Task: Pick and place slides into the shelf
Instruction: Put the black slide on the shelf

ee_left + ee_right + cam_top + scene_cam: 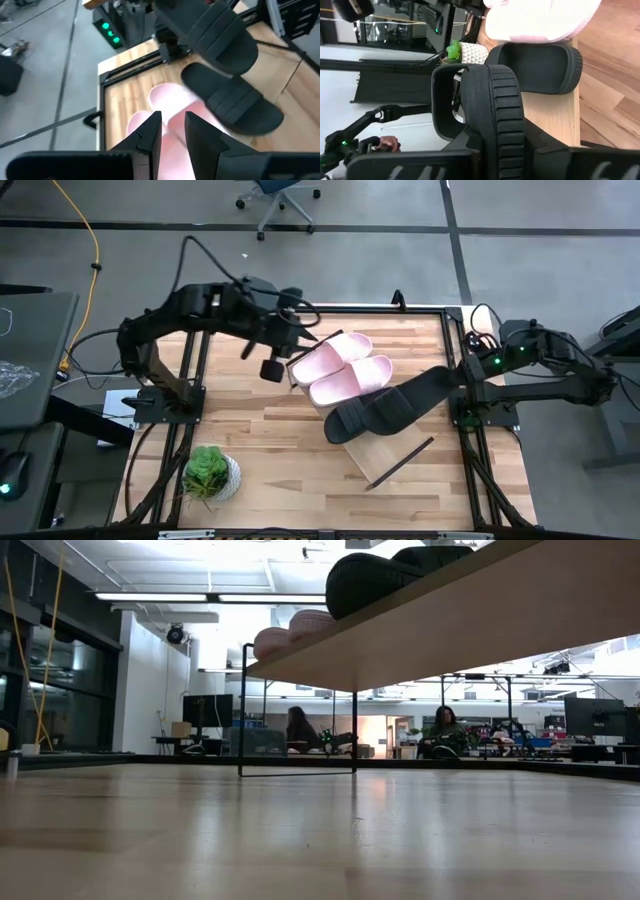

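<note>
High view: no legible txt; right claw grips black slide.

An open-plan robotics lab or office. Long ceiling strip lights run overhead, and seated people work at monitors across the room. Around the wooden desk, grey floor carries a yellow cable at 10 o'clock and a rolling office chair at 12 o'clock.

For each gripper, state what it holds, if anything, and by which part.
Right gripper clamps a black slide by one end. Left gripper holds nothing.
</note>
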Motion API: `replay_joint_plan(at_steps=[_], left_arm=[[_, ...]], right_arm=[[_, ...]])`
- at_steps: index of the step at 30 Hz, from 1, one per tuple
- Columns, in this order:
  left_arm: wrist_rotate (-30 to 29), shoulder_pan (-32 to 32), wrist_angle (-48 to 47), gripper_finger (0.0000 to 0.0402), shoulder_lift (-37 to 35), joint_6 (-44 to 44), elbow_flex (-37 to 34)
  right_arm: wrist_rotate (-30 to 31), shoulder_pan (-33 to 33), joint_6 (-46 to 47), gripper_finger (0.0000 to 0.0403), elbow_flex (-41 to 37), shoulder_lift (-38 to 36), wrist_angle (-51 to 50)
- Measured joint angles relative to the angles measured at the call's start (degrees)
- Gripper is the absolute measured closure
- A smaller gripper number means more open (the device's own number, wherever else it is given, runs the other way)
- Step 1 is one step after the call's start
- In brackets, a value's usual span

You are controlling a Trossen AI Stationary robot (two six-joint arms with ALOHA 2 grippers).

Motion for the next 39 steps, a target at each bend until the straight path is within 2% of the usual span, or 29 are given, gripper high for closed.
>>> replay_joint_plan(at_steps=[6,12,19,28,31,39], left_arm=[[-1.9,0.0,-2.0,0.0328,-2.7,0.1,0.0],[-3.4,0.0,-2.6,0.0328,-3.3,-0.1,0.0],[-3.4,0.0,-3.3,0.0328,-3.2,0.1,0.0],[-4.3,0.0,-3.5,0.0328,-3.2,-0.5,0.0],[-4.2,0.0,-3.9,0.0328,-3.2,-0.8,0.0],[-4.3,0.0,-5.1,0.0328,-3.2,-1.4,0.0]], right_arm=[[0.5,0.6,0.8,0.0367,0.0,0.6,0.2],[0.8,3.2,-2.2,0.0367,0.0,0.4,1.1],[2.8,6.9,-4.1,0.0367,0.0,2.4,13.7],[4.4,15.2,-9.7,0.0367,0.0,13.8,31.6],[7.6,19.2,-10.9,0.0367,-0.1,16.5,33.9],[23.2,31.4,-8.3,0.0367,-0.1,17.8,33.7]])
